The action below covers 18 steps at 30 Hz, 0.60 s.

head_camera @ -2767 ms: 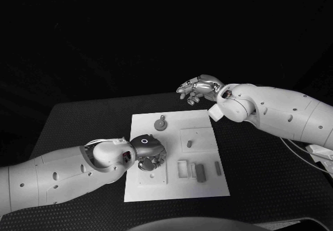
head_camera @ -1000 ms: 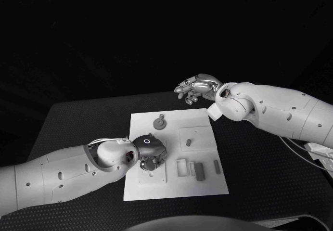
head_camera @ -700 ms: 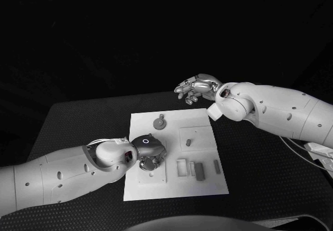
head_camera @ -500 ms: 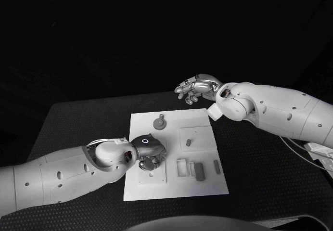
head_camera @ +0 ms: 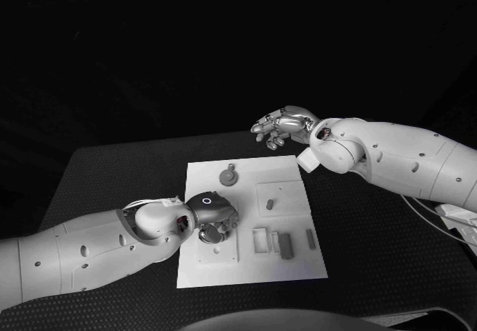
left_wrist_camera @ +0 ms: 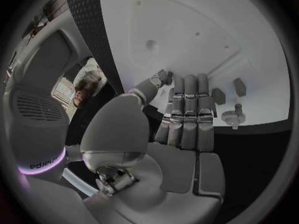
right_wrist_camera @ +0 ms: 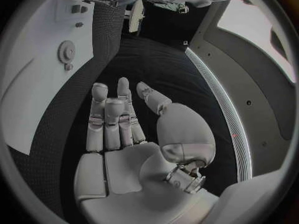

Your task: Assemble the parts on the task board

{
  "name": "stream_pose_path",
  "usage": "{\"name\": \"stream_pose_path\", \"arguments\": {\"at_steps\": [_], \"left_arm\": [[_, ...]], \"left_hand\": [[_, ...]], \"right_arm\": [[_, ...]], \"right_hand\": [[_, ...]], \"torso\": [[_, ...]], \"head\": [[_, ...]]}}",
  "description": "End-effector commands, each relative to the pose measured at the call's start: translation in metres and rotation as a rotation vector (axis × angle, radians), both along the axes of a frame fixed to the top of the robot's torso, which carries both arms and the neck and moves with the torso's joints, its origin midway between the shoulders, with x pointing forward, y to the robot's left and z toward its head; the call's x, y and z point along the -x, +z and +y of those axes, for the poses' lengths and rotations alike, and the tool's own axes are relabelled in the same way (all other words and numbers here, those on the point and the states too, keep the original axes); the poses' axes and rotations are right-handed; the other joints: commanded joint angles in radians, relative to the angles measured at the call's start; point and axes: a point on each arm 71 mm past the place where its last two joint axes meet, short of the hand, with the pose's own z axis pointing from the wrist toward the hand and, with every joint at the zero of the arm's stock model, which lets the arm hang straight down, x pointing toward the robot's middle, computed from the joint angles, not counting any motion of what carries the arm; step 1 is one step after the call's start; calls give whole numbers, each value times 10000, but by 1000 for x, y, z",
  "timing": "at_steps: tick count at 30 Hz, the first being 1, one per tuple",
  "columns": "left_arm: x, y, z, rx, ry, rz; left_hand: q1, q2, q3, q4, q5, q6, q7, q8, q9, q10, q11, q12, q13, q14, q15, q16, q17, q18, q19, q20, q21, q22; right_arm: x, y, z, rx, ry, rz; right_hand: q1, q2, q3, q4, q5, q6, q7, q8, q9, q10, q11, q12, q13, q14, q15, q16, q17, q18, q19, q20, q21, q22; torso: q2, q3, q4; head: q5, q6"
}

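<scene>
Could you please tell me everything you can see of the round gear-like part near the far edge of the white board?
The gear is a small grey disc with a toothed rim, its teeth plain in the right wrist view. It looks like matte plastic or metal. A short stub with a small knob sticks out from it toward the board's far edge. It lies flat on the white board, near its far edge. Neither hand touches it: the left hand works nearer on the board, and the right hand hangs beyond the board's far right corner.

Shifted slightly over the task board [head_camera: 252,221]: left hand [head_camera: 211,219], its wrist turned a little; nothing else moved.
</scene>
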Motion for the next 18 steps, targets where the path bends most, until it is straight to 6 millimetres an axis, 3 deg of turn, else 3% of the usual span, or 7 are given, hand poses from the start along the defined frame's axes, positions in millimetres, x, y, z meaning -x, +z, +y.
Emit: {"name": "stream_pose_path", "arguments": {"at_steps": [1, 5, 10, 18], "left_arm": [[0, 2, 0, 322, -1, -163], [0, 3, 3, 367, 185, -213], [0, 5, 9, 565, 339, -214], [3, 11, 19, 902, 662, 80]], "left_hand": [[-2, -91, -92, 15, -42, -91, -5, -55, -17, 43, -73, 28, 23, 30, -69, -21, 32, 82, 35, -23, 26, 24], [-97, -237, -185, 33, -41, -192, -25, -94, -33, 56, -77, 26, 37, 36, -72, -17, 73, 76, 38, -23, 30, 38], [-949, -733, -844, 117, 17, -255, -116, -95, -56, 159, -138, 56, 150, 84, -123, 33, 259, 83, 72, -75, 53, 83], [-1370, -945, -1063, 177, -2, -334, -55, -109, -77, 54, -99, 1, 227, -24, -95, -25, 374, 71, 8, -61, -5, 69]], "right_arm": [[0, 0, -1, 12, 90, -45], [-1, 0, -5, 302, 24, -254], [-2, 1, -10, 858, -2, -696], [-2, 2, -17, 1795, 73, -1394]], "right_hand": [[-4, 81, -61, -20, 29, 51, -4, -68, -17, 44, 35, -37, -15, 32, -16, -42, 15, 149, -4, -64, 39, 192], [13, 45, -69, -28, 29, 36, 1, -82, -23, 33, 39, -53, -22, 36, -13, -38, 18, 149, -5, -66, 43, 194], [110, -85, -78, -36, 31, -15, 20, -127, -45, 6, 55, -99, -38, 39, 4, -31, 23, 149, -15, -75, 51, 198], [398, -350, -97, -48, 29, -54, 41, -176, -73, -10, 75, -157, -54, 15, 24, -34, 27, 149, -54, -79, 61, 203]], "torso": [[2, -1, -3], [2, 0, -2], [-5, -4, -1], [-4, -6, 3]], "head": [[-9, 1], [-13, 12], [-12, 46], [-14, 107]]}}
